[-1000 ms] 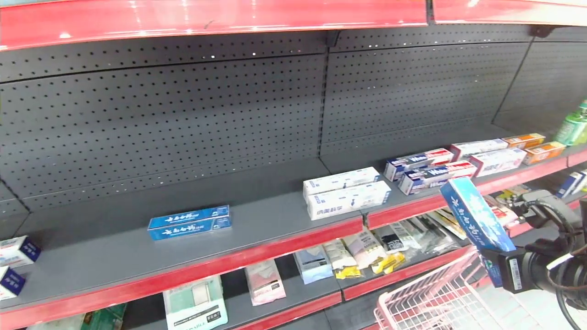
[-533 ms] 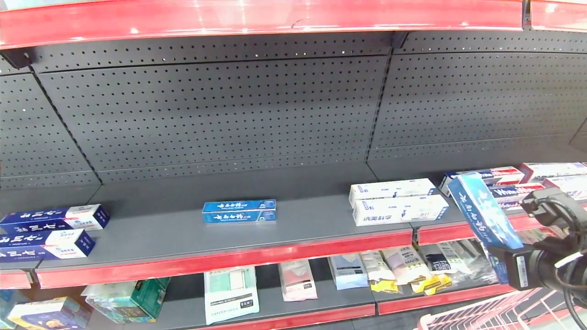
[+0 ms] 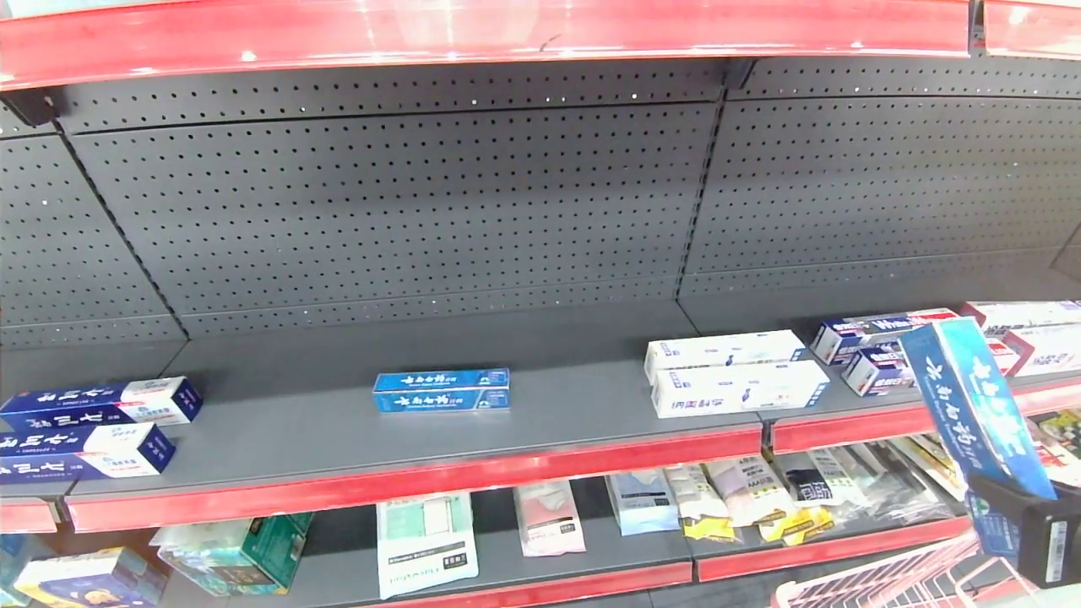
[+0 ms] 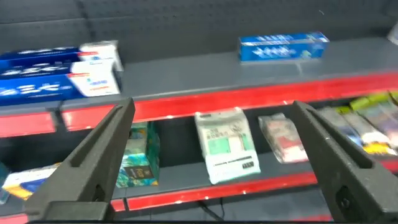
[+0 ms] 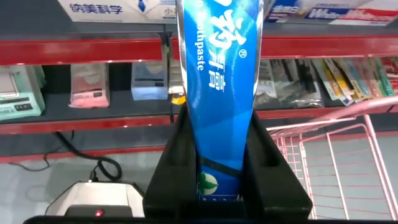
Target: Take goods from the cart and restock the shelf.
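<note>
Since half a second ago, the blue toothpaste box (image 3: pixel 975 405) and the right gripper (image 3: pixel 1018 528) have been carried to the right and slightly lower in the head view, while the grey shelf (image 3: pixel 296 439) has kept its place. Between the earliest picture and the next, the whole view was swung to the left by the camera.

The box is pinched at its lower end between the right jaws. It is held on end and tilted, its upper end leaning up and to the left. It is seen before the red front edge of the shelf's right section, over the corner of the pink wire cart (image 3: pixel 878 583).

The left gripper (image 4: pixel 214 165) is held in front of the shelf's left part, its jaws spread wide with nothing between them.

On the shelf, two matching blue boxes (image 3: pixel 442 389) are laid side by side near the middle. Two white boxes (image 3: pixel 735 384) are set to their right, well apart from them. Two dark blue and white boxes (image 3: pixel 89 426) are placed at the far left. Flat packets (image 3: pixel 426 540) are laid along the lower shelf.
</note>
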You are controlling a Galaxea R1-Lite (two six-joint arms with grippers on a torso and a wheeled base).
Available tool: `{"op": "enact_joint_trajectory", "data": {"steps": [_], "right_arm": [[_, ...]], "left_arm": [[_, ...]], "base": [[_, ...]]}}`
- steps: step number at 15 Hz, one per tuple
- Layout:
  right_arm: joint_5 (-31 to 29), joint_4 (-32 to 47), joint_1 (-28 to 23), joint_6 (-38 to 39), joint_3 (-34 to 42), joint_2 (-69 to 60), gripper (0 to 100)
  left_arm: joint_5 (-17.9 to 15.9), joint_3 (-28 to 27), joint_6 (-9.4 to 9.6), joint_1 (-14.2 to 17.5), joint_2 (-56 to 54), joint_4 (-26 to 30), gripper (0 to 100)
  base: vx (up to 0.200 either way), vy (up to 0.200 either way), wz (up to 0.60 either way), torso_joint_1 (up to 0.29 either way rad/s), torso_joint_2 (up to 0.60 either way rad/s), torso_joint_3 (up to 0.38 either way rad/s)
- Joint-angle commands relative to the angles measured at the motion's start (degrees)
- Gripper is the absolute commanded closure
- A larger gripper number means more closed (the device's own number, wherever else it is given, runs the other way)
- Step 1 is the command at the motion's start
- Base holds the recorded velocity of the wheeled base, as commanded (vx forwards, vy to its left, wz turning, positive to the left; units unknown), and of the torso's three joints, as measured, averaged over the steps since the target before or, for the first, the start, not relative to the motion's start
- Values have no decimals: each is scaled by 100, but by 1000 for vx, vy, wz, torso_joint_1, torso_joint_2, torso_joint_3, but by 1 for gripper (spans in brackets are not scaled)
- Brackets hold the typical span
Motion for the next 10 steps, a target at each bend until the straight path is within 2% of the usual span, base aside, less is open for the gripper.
{"op": "enact_joint_trajectory", "data": {"steps": [1,2,3,4,6,8,9,10], "right_arm": [[25,0,-123,10,60,-415,100],[218,0,-175,10,60,-424,100],[306,0,-175,1,69,-433,100],[394,-8,-175,1,16,-389,100],[403,-8,-167,1,-2,-397,100],[359,9,-184,-25,78,-520,100],[341,176,-219,-25,34,-573,100],[341,475,-272,-34,-28,-687,100]], "left_arm": [[149,-1542,-432,-34,1596,178,0],[500,-2360,-1117,-7,2625,186,0],[658,-2483,-1135,-7,2950,178,0],[913,-2694,-1038,2,4057,90,0],[878,-2720,-1161,-7,5182,-631,0],[852,-2746,-1354,-7,6861,-2178,0],[790,-2940,-1416,-25,7432,-2556,0],[615,-3177,-1609,-78,7916,-2679,0]], "base": [[0,0,0,0,0,0],[0,0,0,0,0,0],[0,0,0,0,0,0],[0,0,0,0,0,0],[0,0,0,0,0,0],[0,0,0,0,0,0],[0,0,0,0,0,0],[0,0,0,0,0,0]]}}
